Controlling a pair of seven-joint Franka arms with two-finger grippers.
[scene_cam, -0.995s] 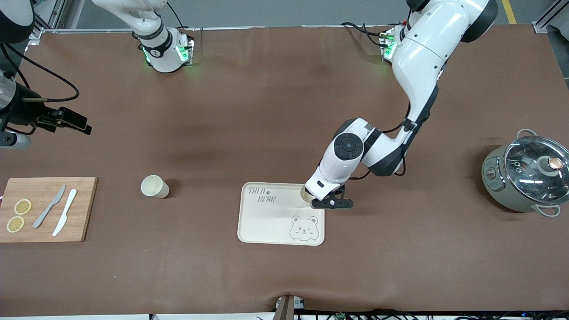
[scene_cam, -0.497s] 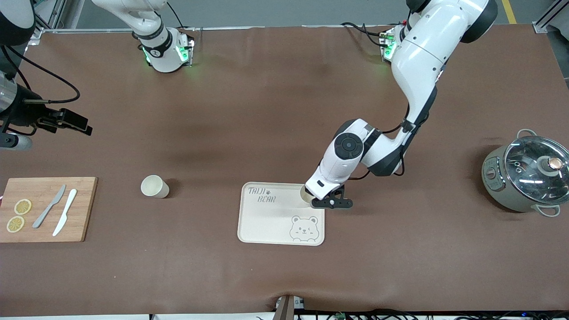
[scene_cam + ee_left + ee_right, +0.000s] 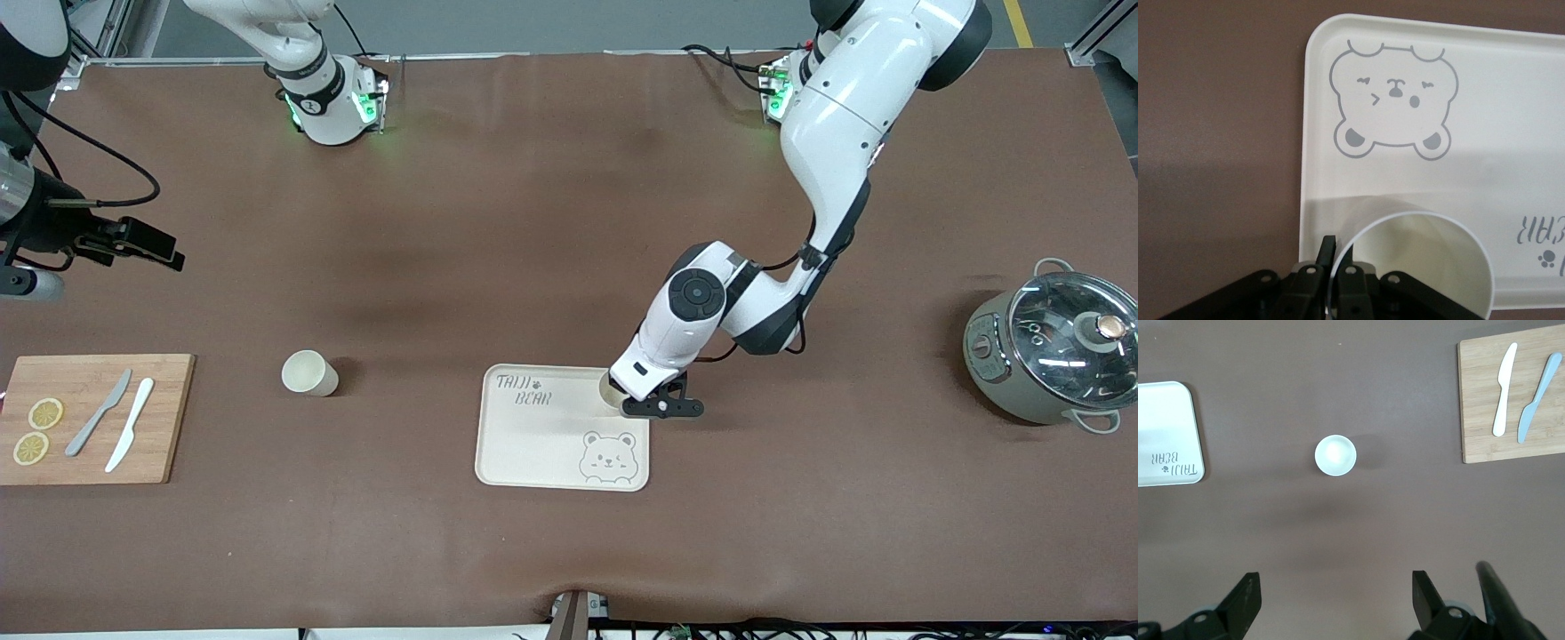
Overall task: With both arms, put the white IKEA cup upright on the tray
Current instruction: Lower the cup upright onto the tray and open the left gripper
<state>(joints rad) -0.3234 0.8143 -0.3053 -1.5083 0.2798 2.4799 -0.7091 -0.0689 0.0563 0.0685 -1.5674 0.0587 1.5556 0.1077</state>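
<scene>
Left gripper [image 3: 633,402] down at the tray [image 3: 533,444], jaws pinched narrow on the rim of a white cup [image 3: 612,391]; one finger [image 3: 1327,257] outside the wall, the other inside, per the left wrist view. Cup [image 3: 1418,263] upright, mouth up, base on the tray [image 3: 1498,133] at the corner toward the left arm's end and the base edge of the table, above the bear drawing [image 3: 607,458]. Tray roughly mid-table, nearer the front edge than the base edge.

Second white cup [image 3: 308,372] upright on the bare table [image 3: 533,222], between the tray and the cutting board [image 3: 169,418], apart from both. Same cup [image 3: 1335,455] seen straight down in the right wrist view.

Right gripper [image 3: 142,240] waiting high over the right arm's end of the table, above bare table; jaws spread wide, empty, fingertips [image 3: 1245,600] well apart.

Board near the front corner at the right arm's end, carrying a grey knife [image 3: 98,412], a white knife [image 3: 130,423], two lemon slices [image 3: 37,430].

Lidded pot [image 3: 1053,347] at the left arm's end edge.
</scene>
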